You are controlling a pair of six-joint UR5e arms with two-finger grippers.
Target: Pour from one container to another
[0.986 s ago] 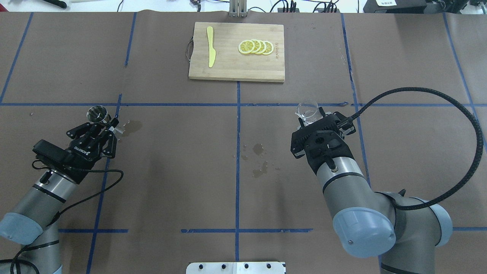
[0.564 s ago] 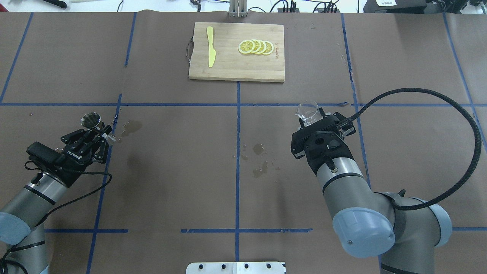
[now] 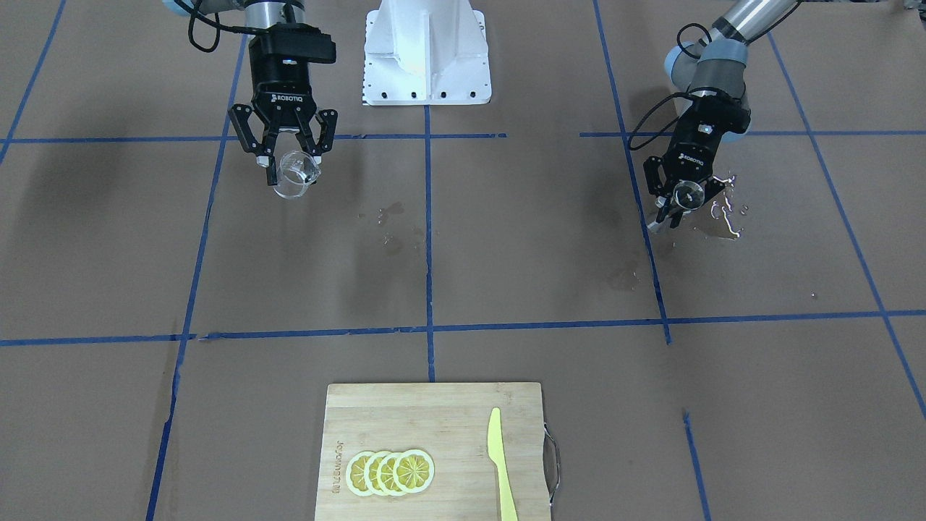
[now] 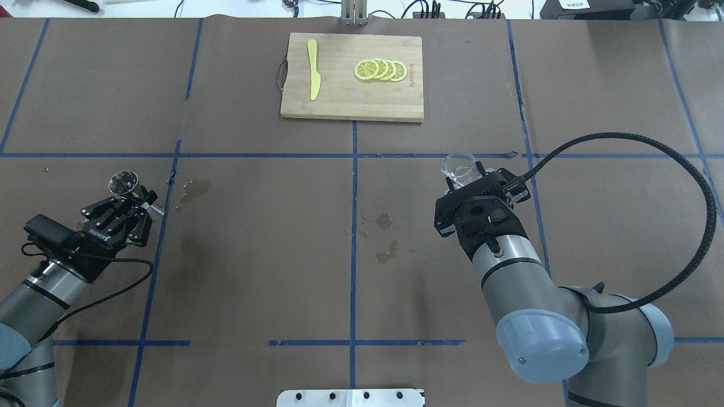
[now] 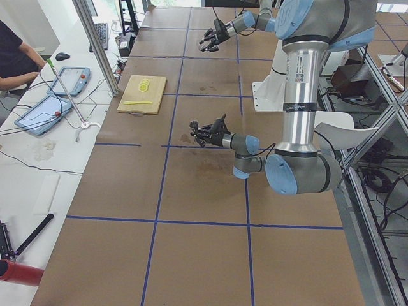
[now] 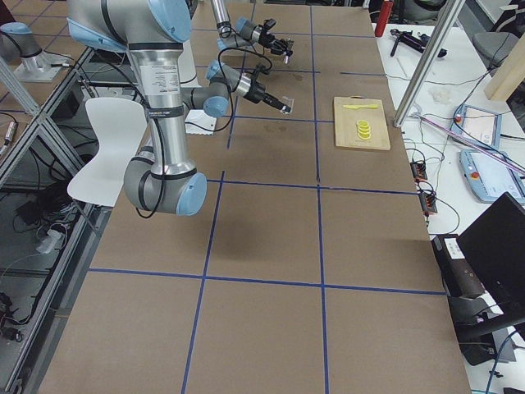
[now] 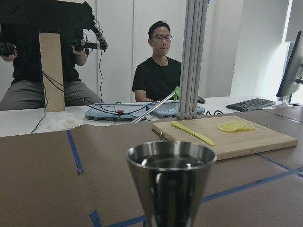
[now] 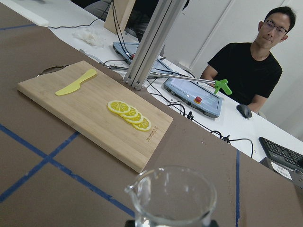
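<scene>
The silvery steel jigger (image 4: 123, 182) stands upright in my left gripper (image 4: 134, 199), which is shut on its narrow waist at the table's left side. Its open top cone (image 7: 170, 165) is at the bottom middle of the left wrist view. In the front-facing view the jigger (image 3: 687, 194) and the left gripper (image 3: 682, 205) are on the right. The clear glass measuring cup (image 4: 459, 165) is tilted, with my right gripper (image 4: 468, 176) shut on it right of the table's middle. The cup's lip (image 8: 142, 185) points left in the right wrist view. The cup (image 3: 296, 174) hangs below the right gripper (image 3: 293, 163) in the front-facing view.
A wooden cutting board (image 4: 339, 102) lies at the far middle with lemon slices (image 4: 380, 70) and a yellow knife (image 4: 313, 69). Wet spots (image 4: 384, 223) mark the paper at the centre, and another stain (image 4: 195, 186) lies near the left gripper. A puddle (image 3: 723, 217) glints beside the jigger.
My left gripper has drawn back to the left and toward the robot, carrying the jigger with it. The right gripper and the glass cup have barely moved.
</scene>
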